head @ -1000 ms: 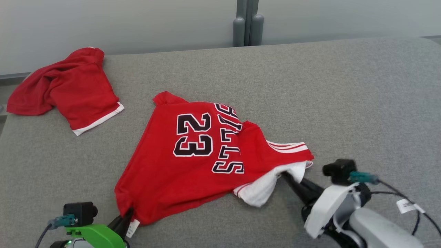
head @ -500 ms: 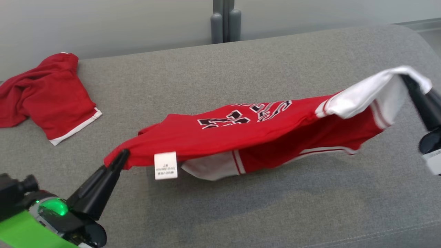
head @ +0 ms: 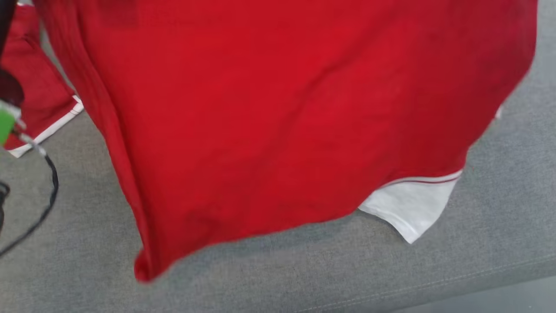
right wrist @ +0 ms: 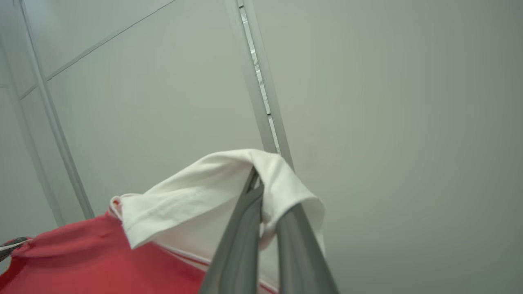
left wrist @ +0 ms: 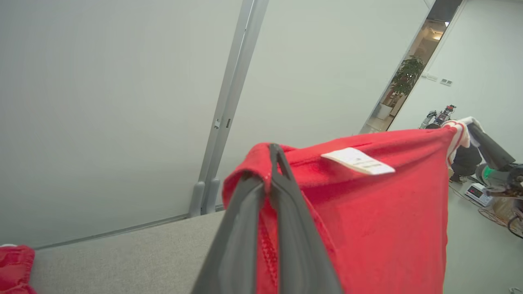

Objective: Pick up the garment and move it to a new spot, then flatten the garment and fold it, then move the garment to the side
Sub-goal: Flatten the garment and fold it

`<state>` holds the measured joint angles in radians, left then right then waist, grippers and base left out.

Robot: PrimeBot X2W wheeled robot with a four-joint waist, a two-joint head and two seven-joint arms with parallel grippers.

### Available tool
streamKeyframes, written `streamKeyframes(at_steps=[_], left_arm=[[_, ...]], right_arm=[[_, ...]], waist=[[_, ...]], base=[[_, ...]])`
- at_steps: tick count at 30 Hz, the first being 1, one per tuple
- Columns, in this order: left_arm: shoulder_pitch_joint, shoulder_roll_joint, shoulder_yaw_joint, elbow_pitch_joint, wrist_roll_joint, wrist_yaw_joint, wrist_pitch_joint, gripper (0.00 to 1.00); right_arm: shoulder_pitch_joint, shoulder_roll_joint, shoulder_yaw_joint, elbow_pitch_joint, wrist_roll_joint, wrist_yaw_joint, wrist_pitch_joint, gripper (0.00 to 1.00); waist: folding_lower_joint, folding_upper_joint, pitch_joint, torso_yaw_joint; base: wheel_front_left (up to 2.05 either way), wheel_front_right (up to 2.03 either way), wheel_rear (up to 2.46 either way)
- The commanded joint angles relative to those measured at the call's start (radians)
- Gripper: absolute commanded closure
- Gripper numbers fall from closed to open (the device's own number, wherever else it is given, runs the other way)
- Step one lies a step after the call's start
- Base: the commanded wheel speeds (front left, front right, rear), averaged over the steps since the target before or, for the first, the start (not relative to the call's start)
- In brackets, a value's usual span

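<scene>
Cloth (head: 37, 87), red with a white hem, lies on the grey cushion (head: 499, 234) at the left edge of the head view; a black cable (head: 48, 191) loops below it. Centre to right: the garment (head: 278, 113), a red jersey, hangs as a curtain across most of the frame. Its white panel (head: 412, 208) is at lower right and its lowest corner at lower left, near the cushion; whether they touch I cannot tell. A second ago it lay crumpled on the cushion, number side up, pinched at two corners. Since then I have raised both corners, so the pick-up is done and the carry to a new spot can begin. Left wrist view: my left gripper (left wrist: 273, 159) is clamped fully closed on a red corner, the care label (left wrist: 357, 161) just to its right. Right wrist view: my right gripper (right wrist: 256, 183) is likewise closed tight, on the white edge at frame centre.
</scene>
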<state>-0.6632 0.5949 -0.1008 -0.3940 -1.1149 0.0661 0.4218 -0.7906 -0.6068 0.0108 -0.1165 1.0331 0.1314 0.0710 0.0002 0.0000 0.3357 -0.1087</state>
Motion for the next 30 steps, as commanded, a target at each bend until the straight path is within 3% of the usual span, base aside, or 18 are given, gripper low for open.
streamKeyframes(at_steps=[1, 4, 5, 8, 12, 17, 20, 24, 30], left_arm=[[-0.109, -0.013, -0.026, 0.08, 0.051, 0.01, -0.005, 1.0], [-0.32, -0.058, -0.104, 0.303, 0.157, 0.001, -0.036, 1.0], [-0.32, -0.058, -0.104, 0.303, 0.157, 0.001, -0.036, 1.0], [-0.5, -0.103, -0.154, 0.506, 0.254, -0.022, -0.112, 1.0], [-0.695, -0.156, -0.167, 0.706, 0.349, -0.077, -0.306, 1.0], [-0.822, -0.192, -0.171, 0.875, 0.406, -0.151, -0.524, 1.0], [-0.826, -0.193, -0.204, 0.923, 0.39, -0.185, -0.568, 1.0], [-0.713, -0.168, -0.29, 0.887, 0.347, -0.197, -0.597, 1.0], [-0.368, -0.043, -0.449, 0.761, 0.273, -0.198, -0.652, 1.0]], right_arm=[[-0.1, 0.048, 0.017, 0.074, -0.047, -0.001, 0.003, 1.0], [-0.315, 0.169, 0.051, 0.269, -0.176, -0.001, -0.029, 1.0], [-0.315, 0.169, 0.051, 0.269, -0.176, -0.001, -0.029, 1.0], [-0.514, 0.277, 0.035, 0.456, -0.304, -0.001, -0.11, 1.0], [-0.748, 0.388, -0.039, 0.648, -0.415, -0.001, -0.24, 1.0], [-0.882, 0.454, 0.0, 0.72, -0.406, -0.001, -0.285, 1.0], [-0.85, 0.431, 0.077, 0.683, -0.348, -0.001, -0.263, 1.0], [-0.671, 0.359, 0.209, 0.55, -0.236, -0.001, -0.227, 1.0], [-0.222, 0.179, 0.337, 0.339, -0.08, -0.001, -0.22, 1.0]], waist=[[-0.0002, 0.0, 0.167, -0.001], [-0.0002, 0.0, 0.211, 0.003], [-0.0002, 0.0, 0.211, 0.003], [-0.0002, 0.0, 0.231, 0.005], [-0.0002, 0.0, 0.251, 0.007], [-0.0002, 0.0, 0.271, 0.005], [-0.0002, 0.0, 0.295, 0.003], [-0.0002, 0.0, 0.317, 0.006], [-0.0002, 0.0, 0.26, 0.012]], base=[[0.0, 0.0, 0.0], [0.0, 0.0, 0.0], [0.0, 0.0, 0.0], [0.0, 0.0, 0.0], [0.0, 0.0, 0.0], [0.0, 0.0, 0.0], [0.0, 0.0, 0.0], [0.0, 0.0, 0.0], [0.0, 0.0, 0.0]])
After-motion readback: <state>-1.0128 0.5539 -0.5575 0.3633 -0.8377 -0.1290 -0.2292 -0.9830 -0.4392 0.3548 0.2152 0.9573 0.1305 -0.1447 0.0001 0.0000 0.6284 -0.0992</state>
